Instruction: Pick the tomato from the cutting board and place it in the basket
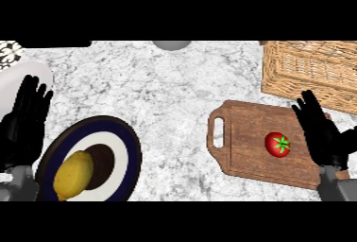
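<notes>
- The tomato [277,144] is seen lying on the wooden cutting board [244,142], just beside the right hand [326,137] and apart from it, on the side of the fingers that faces the board's handle slot.
- The right hand's fingers are held straight and spread, pointing up toward the basket [307,71]; nothing is held by them.
- The wicker basket is placed just beyond the right fingertips, at the far right of the counter [174,94], with its near edge beside the board's far corner.
- The left hand [24,123] is shown at the view's left edge, fingers straight and up, nothing grasped.
- A dark-rimmed plate [122,137] is set just to the right of the left hand's fingers; a lemon [72,175] is resting on it.
- A pale round object [171,44] is partly seen at the counter's far edge, well apart from both hands.
</notes>
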Robot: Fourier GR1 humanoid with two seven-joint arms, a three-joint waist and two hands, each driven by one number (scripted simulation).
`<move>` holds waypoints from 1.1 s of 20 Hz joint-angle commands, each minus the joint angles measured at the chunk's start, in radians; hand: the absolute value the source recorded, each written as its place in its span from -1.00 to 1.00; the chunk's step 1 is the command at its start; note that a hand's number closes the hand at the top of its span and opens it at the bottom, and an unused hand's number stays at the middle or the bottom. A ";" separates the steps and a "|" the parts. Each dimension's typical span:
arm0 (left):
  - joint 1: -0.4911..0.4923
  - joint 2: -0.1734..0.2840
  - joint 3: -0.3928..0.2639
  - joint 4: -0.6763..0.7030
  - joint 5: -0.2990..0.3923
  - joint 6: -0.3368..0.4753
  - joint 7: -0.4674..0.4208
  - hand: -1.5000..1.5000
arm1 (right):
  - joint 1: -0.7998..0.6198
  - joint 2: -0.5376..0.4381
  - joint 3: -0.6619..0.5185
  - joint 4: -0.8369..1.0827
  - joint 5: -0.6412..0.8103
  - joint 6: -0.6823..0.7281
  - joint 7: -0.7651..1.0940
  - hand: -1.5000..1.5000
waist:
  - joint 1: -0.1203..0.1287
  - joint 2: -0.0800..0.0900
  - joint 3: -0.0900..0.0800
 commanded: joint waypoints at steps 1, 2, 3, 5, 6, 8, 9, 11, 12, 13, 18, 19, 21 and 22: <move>-0.010 0.033 -0.002 -0.016 -0.022 -0.028 0.047 0.00 | 0.048 -0.006 -0.099 -0.049 -0.061 0.067 -0.103 1.00 | 0.017 0.007 -0.008; -0.015 0.048 -0.031 0.002 -0.040 -0.019 0.082 0.00 | -0.041 -0.050 -0.181 -0.015 -0.115 0.109 -0.133 1.00 | 0.014 0.008 -0.007; -0.023 0.061 -0.021 0.067 -0.038 -0.043 0.063 0.00 | -0.033 -0.064 -0.223 -0.073 -0.163 0.160 -0.185 1.00 | -0.015 0.008 -0.006; 0.007 0.087 -0.047 0.095 -0.058 -0.083 0.060 0.00 | -0.110 -0.057 -0.324 -0.062 -0.226 0.194 -0.292 1.00 | -0.014 0.012 -0.002; 0.015 0.118 -0.044 0.108 -0.057 -0.104 0.085 0.00 | -0.143 -0.072 -0.381 -0.089 -0.271 0.213 -0.315 1.00 | -0.023 0.008 -0.001; -0.018 0.105 -0.062 0.128 -0.034 -0.134 0.100 0.00 | -0.088 -0.213 -0.159 -0.131 0.047 0.318 -0.406 1.00 | 0.000 0.017 -0.008; 0.005 0.095 -0.073 0.136 -0.029 -0.153 0.080 0.00 | -0.069 -0.207 -0.122 -0.139 0.139 0.301 -0.489 -1.00 | 0.010 0.018 -0.009; -0.026 0.084 -0.083 0.159 -0.030 -0.163 0.087 0.00 | -0.081 -0.117 -0.051 -0.162 0.288 0.117 -0.527 -1.00 | 0.020 0.014 -0.010; -0.055 0.098 -0.081 0.199 -0.034 -0.183 0.101 0.00 | -0.116 -0.054 -0.004 -0.197 0.317 0.031 -0.471 -1.00 | 0.020 0.012 -0.010; -0.076 0.094 -0.067 0.225 -0.030 -0.189 0.095 0.00 | -0.098 0.023 0.021 -0.221 0.343 -0.050 -0.472 -1.00 | 0.017 0.011 -0.010; -0.039 0.081 -0.044 0.271 -0.040 -0.223 0.036 0.00 | -0.145 -0.001 0.062 -0.450 0.437 -0.184 -0.049 -1.00 | 0.015 0.004 -0.011; -0.125 0.080 -0.047 0.313 -0.049 -0.215 0.064 0.00 | -0.197 -0.068 0.033 -0.451 0.408 -0.130 0.067 -1.00 | 0.006 0.005 -0.012; -0.062 0.087 -0.029 0.299 -0.034 -0.243 0.011 0.00 | -0.207 -0.144 0.018 -0.456 0.393 -0.068 0.201 -1.00 | 0.013 0.004 -0.012; -0.096 0.055 -0.053 0.312 -0.059 -0.200 0.030 0.00 | -0.222 -0.194 0.022 -0.459 0.410 -0.044 0.273 -1.00 | 0.001 0.004 -0.013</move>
